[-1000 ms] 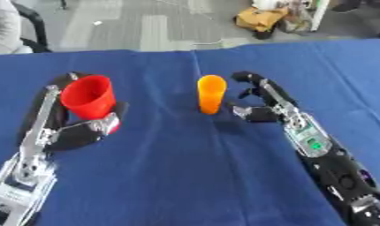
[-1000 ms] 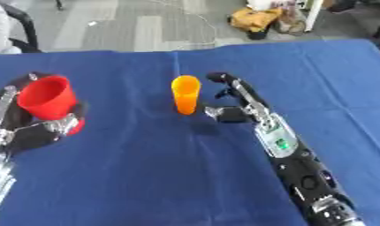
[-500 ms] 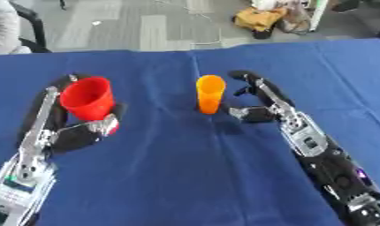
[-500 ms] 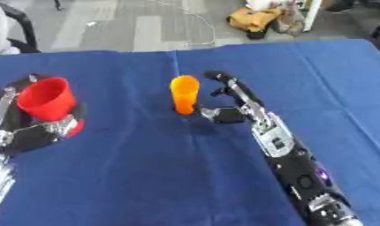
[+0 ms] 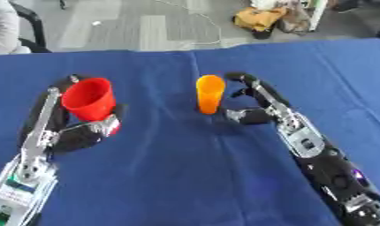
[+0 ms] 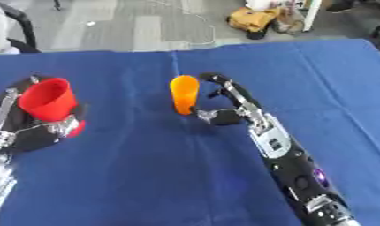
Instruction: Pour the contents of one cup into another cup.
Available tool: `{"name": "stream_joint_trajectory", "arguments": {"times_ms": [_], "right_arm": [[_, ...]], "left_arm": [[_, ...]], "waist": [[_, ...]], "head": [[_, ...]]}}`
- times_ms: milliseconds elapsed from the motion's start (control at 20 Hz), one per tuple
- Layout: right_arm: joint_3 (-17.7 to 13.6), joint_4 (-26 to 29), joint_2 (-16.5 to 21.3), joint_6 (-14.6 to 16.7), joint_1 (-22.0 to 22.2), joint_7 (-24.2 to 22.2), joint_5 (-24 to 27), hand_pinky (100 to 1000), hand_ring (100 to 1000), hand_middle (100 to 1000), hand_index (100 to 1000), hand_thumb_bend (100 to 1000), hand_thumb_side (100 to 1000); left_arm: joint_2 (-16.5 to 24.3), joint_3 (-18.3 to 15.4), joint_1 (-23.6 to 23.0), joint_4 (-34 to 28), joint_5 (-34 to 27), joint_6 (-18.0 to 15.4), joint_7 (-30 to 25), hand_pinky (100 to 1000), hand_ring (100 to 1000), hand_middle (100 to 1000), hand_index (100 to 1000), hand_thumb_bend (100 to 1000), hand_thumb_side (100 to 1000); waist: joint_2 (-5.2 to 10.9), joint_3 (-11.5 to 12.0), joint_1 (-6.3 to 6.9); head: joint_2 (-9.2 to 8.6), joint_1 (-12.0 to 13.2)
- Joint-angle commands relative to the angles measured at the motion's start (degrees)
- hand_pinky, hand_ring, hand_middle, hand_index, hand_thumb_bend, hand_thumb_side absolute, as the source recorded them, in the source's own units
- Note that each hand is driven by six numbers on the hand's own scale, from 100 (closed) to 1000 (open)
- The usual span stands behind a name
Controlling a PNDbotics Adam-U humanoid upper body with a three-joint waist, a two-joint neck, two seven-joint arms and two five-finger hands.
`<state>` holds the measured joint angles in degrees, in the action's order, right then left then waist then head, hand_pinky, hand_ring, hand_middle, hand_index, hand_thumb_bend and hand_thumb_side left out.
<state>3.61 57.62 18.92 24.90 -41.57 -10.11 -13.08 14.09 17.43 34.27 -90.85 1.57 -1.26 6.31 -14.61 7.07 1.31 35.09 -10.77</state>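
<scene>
Blue cloth-covered table (image 5: pixel 177 176) fills most of both views; grey floor beyond the far edge, with a heap of yellowish stuff (image 5: pixel 263 17) on it.

Right arm comes in from the lower right, running up the cloth toward centre. Left arm comes in from the lower left.

Left hand (image 5: pixel 81 132) holds the red cup (image 5: pixel 89 99) — fingers and thumb curled round its lower part, with the cup raised and tilted slightly, its open mouth facing up and toward the camera. Inside not readable; contents cannot be told.

Right hand (image 5: pixel 259 103) sits just beside the orange cup (image 5: pixel 209 94), on the cup's right side. Fingers are spread fairly wide and partly bent, thumb low near the cup's base — hand cupped toward the cup, not closed on it. Whether a fingertip touches the cup wall cannot be told.

Orange cup stands upright on the cloth near the table's centre, well apart from the red cup, narrow and tall.
</scene>
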Motion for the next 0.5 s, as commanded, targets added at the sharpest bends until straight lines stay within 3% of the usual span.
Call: {"name": "stream_joint_trajectory", "arguments": {"times_ms": [50, 500], "right_arm": [[0.05, 0.22, 0.14, 0.24, -1.6, -0.31, -0.63, 701, 966, 893, 894, 418, 249], [0.02, -0.29, -0.61, 0.16, -2.29, -0.71, -0.72, 699, 965, 892, 893, 409, 262]], "left_arm": [[0.35, 0.06, 0.8, -0.44, -0.11, -0.06, -0.16, 354, 403, 404, 636, 398, 100], [0.17, 0.2, 0.98, -0.29, -0.09, 0.03, -0.26, 357, 404, 405, 636, 398, 100]], "waist": [[0.81, 0.12, 0.01], [0.6, 0.37, 0.08]], "head": [[-0.31, -0.24], [-0.29, -0.52]]}}
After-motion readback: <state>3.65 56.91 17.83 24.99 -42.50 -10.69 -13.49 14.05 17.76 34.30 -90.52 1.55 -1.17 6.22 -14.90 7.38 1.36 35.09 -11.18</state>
